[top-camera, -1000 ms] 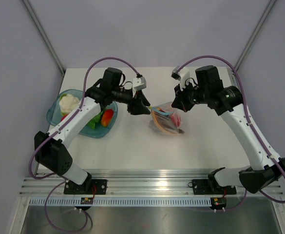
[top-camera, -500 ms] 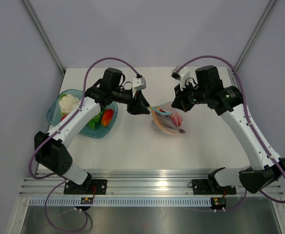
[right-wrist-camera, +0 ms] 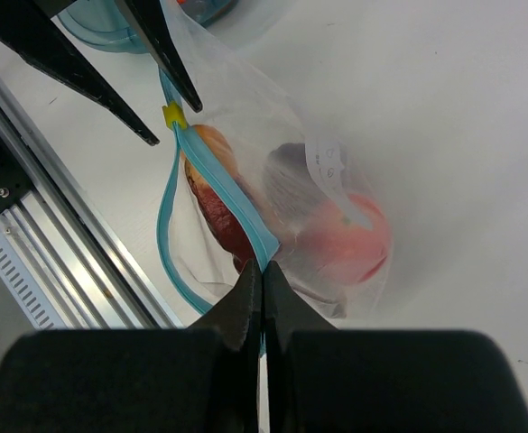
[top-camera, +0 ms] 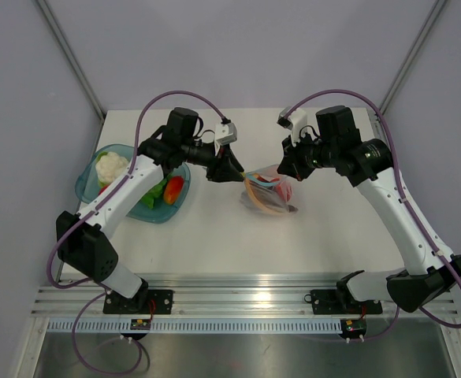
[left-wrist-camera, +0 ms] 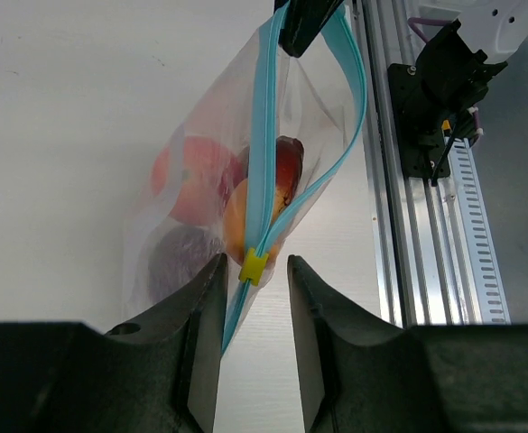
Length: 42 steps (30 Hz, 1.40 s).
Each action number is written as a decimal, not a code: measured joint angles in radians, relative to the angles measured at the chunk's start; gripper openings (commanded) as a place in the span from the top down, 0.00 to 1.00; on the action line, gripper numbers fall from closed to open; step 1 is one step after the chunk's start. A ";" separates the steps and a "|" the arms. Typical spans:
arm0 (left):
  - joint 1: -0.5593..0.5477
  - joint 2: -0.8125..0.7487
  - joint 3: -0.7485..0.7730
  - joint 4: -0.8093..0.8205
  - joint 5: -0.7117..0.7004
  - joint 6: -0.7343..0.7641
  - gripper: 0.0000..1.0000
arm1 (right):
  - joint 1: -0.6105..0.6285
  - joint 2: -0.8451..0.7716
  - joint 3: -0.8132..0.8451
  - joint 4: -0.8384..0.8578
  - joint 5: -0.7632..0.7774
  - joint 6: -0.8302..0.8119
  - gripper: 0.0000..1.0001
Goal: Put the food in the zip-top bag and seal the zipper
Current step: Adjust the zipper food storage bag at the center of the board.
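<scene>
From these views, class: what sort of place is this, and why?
Probably a robotics lab cell: two arms bolted to an aluminium rail, plain grey panels around the table, toy food in a zip-top bag.

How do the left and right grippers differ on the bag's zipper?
The left gripper is open, straddling the small yellow slider; the right gripper is shut on the teal-blue zipper strip. The left sits at the slider end, the right at the opposite end. Both meet at one clear plastic bag.
</scene>
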 measured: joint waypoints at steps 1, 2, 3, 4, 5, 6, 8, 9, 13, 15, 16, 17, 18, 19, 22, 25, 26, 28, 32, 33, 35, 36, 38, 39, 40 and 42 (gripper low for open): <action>0.000 0.000 0.001 0.000 0.001 0.000 0.66 | 0.000 0.000 0.000 0.000 0.000 0.000 1.00; 0.000 0.000 0.001 0.000 0.003 0.000 0.71 | 0.000 0.000 0.000 0.000 0.000 0.000 1.00; 0.000 0.000 0.001 0.000 0.004 -0.001 0.74 | 0.000 0.001 0.000 0.000 0.000 0.000 1.00; -0.001 0.000 0.001 0.000 0.005 -0.002 0.79 | 0.000 0.002 0.000 0.000 0.000 0.000 1.00; -0.001 0.000 0.001 0.000 0.006 -0.001 0.88 | 0.000 0.003 0.000 0.000 0.000 0.000 1.00; -0.001 0.001 0.001 0.000 0.008 -0.003 0.92 | 0.000 0.004 0.000 0.000 0.000 0.000 1.00; -0.001 0.005 0.004 -0.005 0.012 0.005 1.00 | 0.000 0.005 0.000 0.000 0.000 0.000 1.00; -0.001 0.008 0.005 -0.007 0.012 0.007 1.00 | -0.001 0.006 0.000 0.000 0.000 0.000 1.00; -0.001 0.012 0.006 -0.034 0.013 0.027 1.00 | -0.001 0.007 0.000 0.000 0.000 0.000 1.00; -0.003 0.012 0.006 -0.048 0.013 0.043 1.00 | -0.001 0.007 0.000 0.000 0.001 0.000 1.00; -0.005 0.012 0.006 -0.054 0.012 0.048 1.00 | -0.001 0.007 0.000 0.000 0.001 0.000 1.00; -0.007 0.012 0.006 -0.061 0.012 0.055 1.00 | -0.001 0.007 0.000 0.000 0.001 0.000 1.00; -0.008 0.011 0.006 -0.063 0.011 0.061 1.00 | -0.001 0.007 0.000 0.000 0.002 0.000 1.00; -0.008 0.011 0.006 -0.065 0.011 0.065 1.00 | -0.001 0.006 0.000 0.000 0.002 0.000 1.00; -0.006 0.003 -0.004 -0.064 0.010 0.071 1.00 | -0.001 0.005 -0.004 0.000 0.005 0.000 1.00; -0.005 -0.010 -0.023 -0.064 0.007 0.072 1.00 | -0.001 0.000 -0.011 0.000 0.005 0.000 1.00; -0.003 -0.014 -0.029 -0.064 0.006 0.072 1.00 | -0.001 -0.001 -0.013 0.000 0.005 0.000 1.00; 0.000 -0.021 -0.041 -0.063 0.004 0.071 1.00 | -0.001 -0.005 -0.017 0.000 0.006 0.000 1.00; 0.011 -0.033 -0.055 -0.060 0.002 0.071 1.00 | -0.001 -0.010 -0.021 0.001 0.010 0.000 1.00; 0.013 -0.034 -0.056 -0.060 0.002 0.071 1.00 | -0.001 -0.012 -0.024 0.001 0.011 0.001 1.00; 0.019 -0.035 -0.056 -0.060 0.001 0.070 1.00 | -0.001 -0.014 -0.028 0.001 0.012 0.002 1.00; 0.021 -0.036 -0.056 -0.060 0.001 0.070 1.00 | -0.001 -0.016 -0.030 0.001 0.013 0.003 1.00; 0.026 -0.036 -0.057 -0.060 0.001 0.070 1.00 | -0.001 -0.018 -0.034 0.002 0.014 0.006 1.00; 0.028 -0.036 -0.057 -0.060 0.000 0.069 1.00 | -0.001 -0.019 -0.036 0.002 0.014 0.008 1.00; 0.030 -0.036 -0.057 -0.060 0.000 0.069 1.00 | -0.001 -0.020 -0.036 0.002 0.014 0.010 1.00; 0.032 -0.037 -0.057 -0.060 0.001 0.066 1.00 | -0.001 -0.020 -0.033 0.000 0.011 0.015 1.00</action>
